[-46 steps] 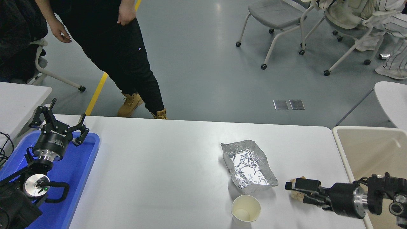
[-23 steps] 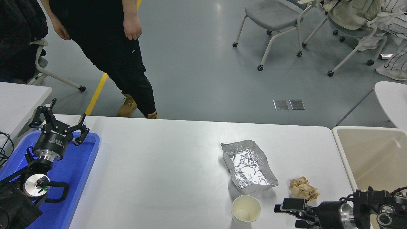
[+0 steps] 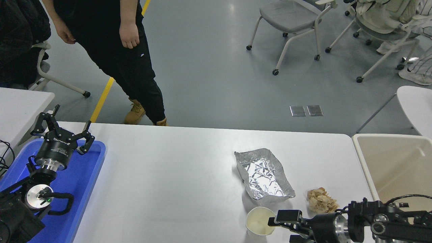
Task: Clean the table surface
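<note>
Reaching along the near edge of the table surface (image 3: 175, 175), the right gripper (image 3: 275, 225) has its fingers spread and empty, beside the paper cup (image 3: 260, 221). Close squarely around the cup's wall, gently, lest it crush. The left gripper (image 3: 62, 130) hangs open over the blue tray (image 3: 86, 175).

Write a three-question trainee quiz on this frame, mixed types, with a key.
1. True or false: the paper cup lies tipped on the table surface.
2. What lies nearest the foil tray? A crumpled brown paper; B blue tray; C left hand.
3. Fill in: the right hand is right beside the ____.

Key: 1 false, it stands upright. 2 A. 3 paper cup.
</note>
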Robot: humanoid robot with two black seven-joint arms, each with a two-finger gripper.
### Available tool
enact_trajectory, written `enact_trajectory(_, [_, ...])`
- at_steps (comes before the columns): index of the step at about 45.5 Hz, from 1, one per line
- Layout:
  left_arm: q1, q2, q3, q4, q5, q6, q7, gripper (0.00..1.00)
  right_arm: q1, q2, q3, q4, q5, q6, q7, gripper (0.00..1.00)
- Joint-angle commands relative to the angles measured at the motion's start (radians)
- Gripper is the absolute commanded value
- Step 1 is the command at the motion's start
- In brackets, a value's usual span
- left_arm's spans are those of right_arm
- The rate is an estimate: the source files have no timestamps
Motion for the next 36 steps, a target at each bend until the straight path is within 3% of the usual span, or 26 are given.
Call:
enact_trajectory(1, [0.001, 0.0, 0.0, 0.0, 0.0, 0.0, 0.0, 1.0, 0.007, 0.031, -0.01, -0.028, -0.009, -0.016, -0.001, 0.98])
enact_trajectory(26, [-0.001, 0.0, 0.0, 0.0, 0.0, 0.0, 0.0, 1.0, 0.015, 0.123, -0.034, -0.099, -0.017, -0.017, -0.009, 0.98])
enact_trajectory(30, [-0.001, 0.0, 0.0, 0.0, 0.0, 0.0, 0.0, 1.0, 0.017, 0.13, -0.037, -0.102, -0.044, -0.016, -0.009, 0.81])
enact_trajectory(36, [0.001, 0.0, 0.0, 0.0, 0.0, 0.0, 0.0, 1.0, 0.018, 0.143, -0.04, -0.113, -0.102, -0.016, -0.009, 0.66])
